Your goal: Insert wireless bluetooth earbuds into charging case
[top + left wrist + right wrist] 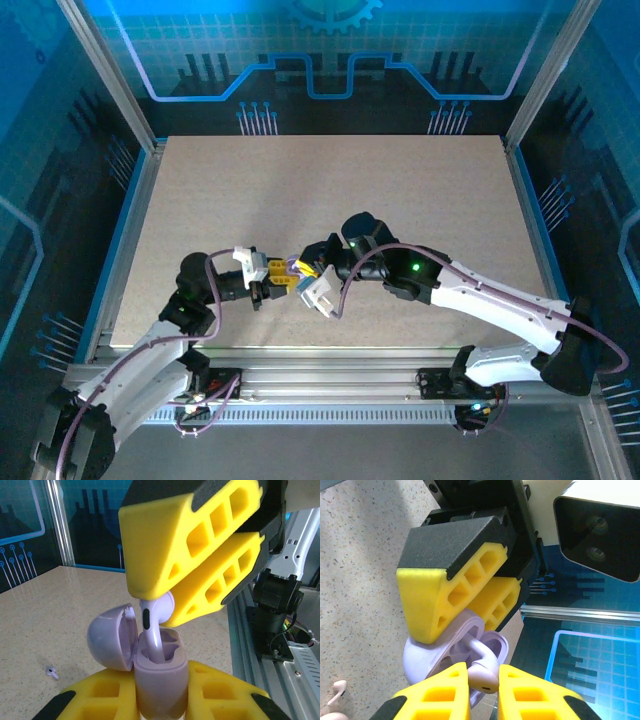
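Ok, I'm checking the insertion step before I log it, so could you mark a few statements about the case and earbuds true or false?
1. The case has its lid open. True.
2. The left gripper holds the lilac earbud. False: its jaws clamp the case, and the right gripper holds that earbud.
3. The lilac earbud's stem reaches down into a slot of the case. True.
4. The earbud being inserted is pink. False: it is lilac, while a pink earbud lies on the table.
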Robot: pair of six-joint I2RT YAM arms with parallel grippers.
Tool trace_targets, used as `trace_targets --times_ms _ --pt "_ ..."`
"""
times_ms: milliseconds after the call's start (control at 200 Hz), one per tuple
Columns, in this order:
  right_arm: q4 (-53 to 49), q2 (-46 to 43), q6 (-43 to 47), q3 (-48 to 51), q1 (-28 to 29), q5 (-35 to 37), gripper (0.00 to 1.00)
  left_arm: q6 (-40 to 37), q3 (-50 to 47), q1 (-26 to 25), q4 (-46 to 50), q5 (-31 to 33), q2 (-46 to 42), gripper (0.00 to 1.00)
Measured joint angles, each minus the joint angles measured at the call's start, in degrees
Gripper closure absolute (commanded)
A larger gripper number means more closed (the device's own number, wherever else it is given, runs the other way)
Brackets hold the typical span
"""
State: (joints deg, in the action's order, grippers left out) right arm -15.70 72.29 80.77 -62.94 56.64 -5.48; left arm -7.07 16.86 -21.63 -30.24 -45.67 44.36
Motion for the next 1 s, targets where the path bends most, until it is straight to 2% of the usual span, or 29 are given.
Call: trace_targets --times_ms 230,565,1001 --pt "-0.1 -0.6 -4.1 0.0 -0.1 -1.0 0.84 -4.3 -0.1 -1.3 0.4 1.7 -1.6 0.88" --pt "-0.1 -0.4 -2.7 0.8 0.5 1.0 0.84 -14.0 -0.2 -3.3 2.8 5.2 -1.7 0.89" --pt "2.7 -3.0 -1.2 4.2 2.6 4.2 0.85 -17.1 -0.7 -4.1 3.4 6.1 -2.9 0.89"
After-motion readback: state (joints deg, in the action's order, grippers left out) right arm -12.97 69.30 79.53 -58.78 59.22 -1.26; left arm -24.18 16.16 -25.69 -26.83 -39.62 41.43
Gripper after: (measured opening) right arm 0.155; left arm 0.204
